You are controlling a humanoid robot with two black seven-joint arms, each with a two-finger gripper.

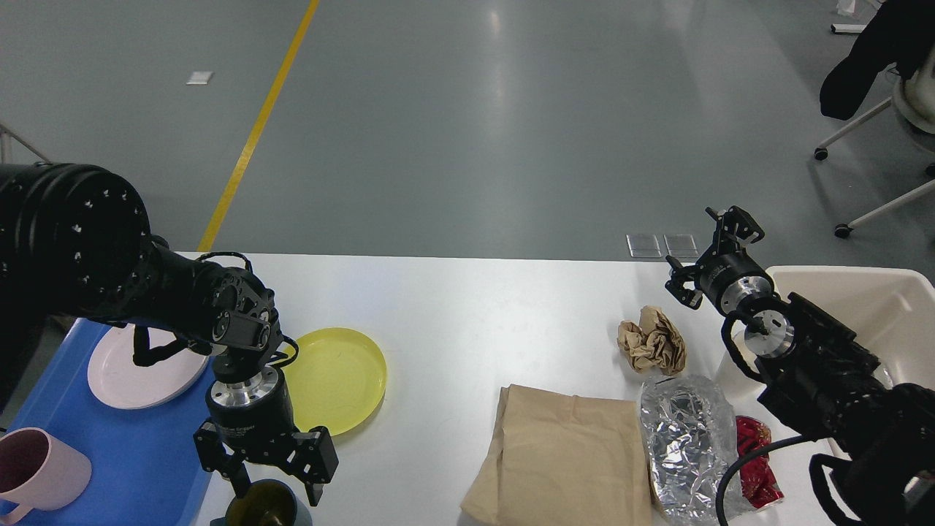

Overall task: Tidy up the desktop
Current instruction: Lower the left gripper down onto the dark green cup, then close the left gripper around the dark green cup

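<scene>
The white desktop [467, 314] fills the lower part of the head view. My left gripper [276, 491] is open and points down, its fingers just above the rim of a dark green cup [264, 508] at the front edge. A yellow plate [337, 380] lies just behind it. A crumpled brown paper ball [652, 340], a flat brown paper bag [566, 456], a silver foil bag [685, 435] and a red wrapper [756, 464] lie at the right. My right gripper [705, 256] is open and empty, raised above the desktop's far right edge.
A blue tray [146, 453] at the left holds a pink plate [142, 358] and a pink mug [36, 467]. A beige bin [869, 307] stands at the right edge. Office chair legs [869, 131] stand on the floor beyond.
</scene>
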